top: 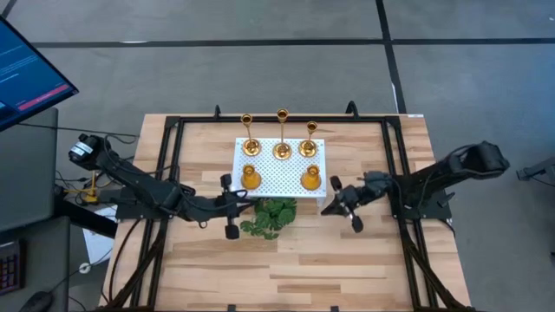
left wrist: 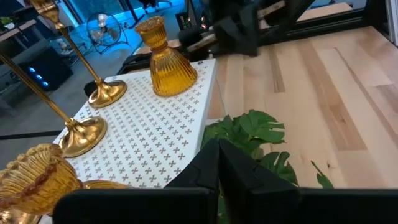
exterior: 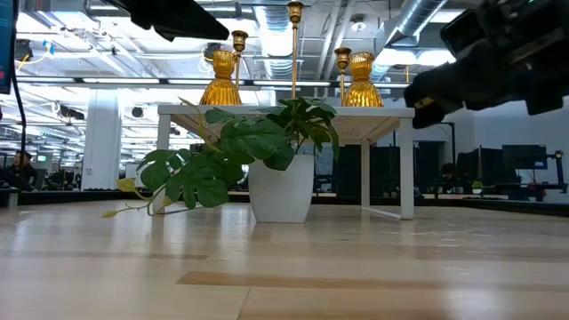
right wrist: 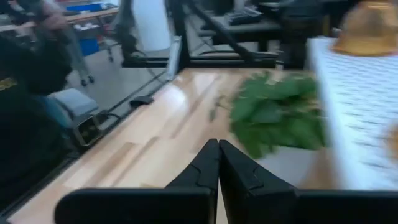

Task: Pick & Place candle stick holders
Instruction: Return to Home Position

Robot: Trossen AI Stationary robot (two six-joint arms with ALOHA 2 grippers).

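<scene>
Five gold candle stick holders stand on their bases on a white perforated platform [top: 279, 154]. Three tall ones [top: 250, 134] [top: 282, 134] [top: 310, 139] are in the far row, two squat amber ones [top: 251, 178] [top: 311, 178] in the near row. My left gripper [top: 249, 202] is shut and empty beside the platform's near left corner. My right gripper [top: 329, 208] is shut and empty off its near right corner. The left wrist view shows a squat holder [left wrist: 165, 59] and the tall holders' bases [left wrist: 84, 134]. The right wrist view shows a squat holder [right wrist: 370, 28].
A green leafy plant [top: 269, 217] in a white pot [exterior: 281, 187] stands just in front of the platform, between the two grippers. The platform stands raised on white legs [exterior: 407, 160]. Black frame rails [top: 173, 156] run along the table's sides. Bare wood lies toward the near edge.
</scene>
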